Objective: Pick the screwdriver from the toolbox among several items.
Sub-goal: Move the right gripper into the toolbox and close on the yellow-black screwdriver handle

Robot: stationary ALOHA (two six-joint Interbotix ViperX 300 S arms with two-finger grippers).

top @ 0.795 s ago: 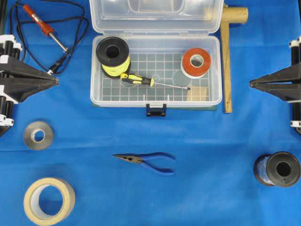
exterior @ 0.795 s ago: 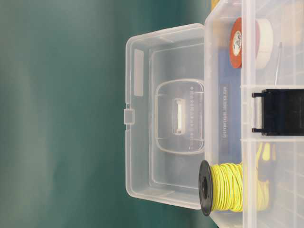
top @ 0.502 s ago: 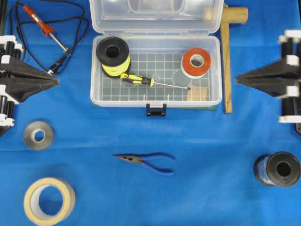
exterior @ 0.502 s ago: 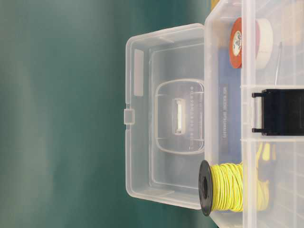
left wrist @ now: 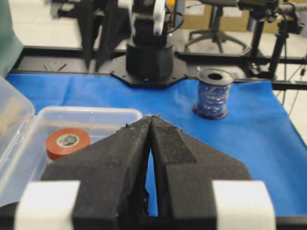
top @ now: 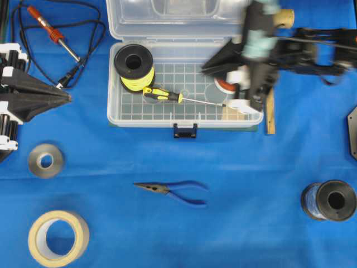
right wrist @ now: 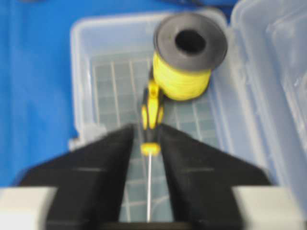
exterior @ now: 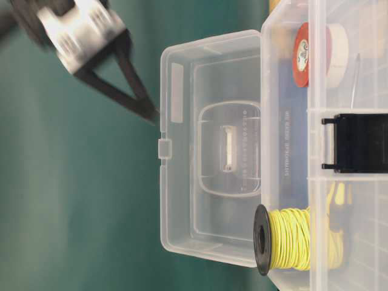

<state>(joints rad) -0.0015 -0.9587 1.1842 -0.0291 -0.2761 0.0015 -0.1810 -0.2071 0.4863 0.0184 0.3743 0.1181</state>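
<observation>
The right gripper (right wrist: 146, 136), jaws slightly apart, hangs over the toolbox (top: 114, 106) in line with the screwdriver (top: 162, 94) lying beside the yellow spool (top: 134, 67) — better to descend straight and grip the handle, not the thin shaft.

Robotics lab, office chairs (left wrist: 218, 19), tripods (left wrist: 280, 33)

We see the right gripper (top: 207, 66), blurred, over the open toolbox (top: 113, 106); inside, the screwdriver (top: 163, 94) lies beside a yellow spool (top: 134, 67).
</observation>
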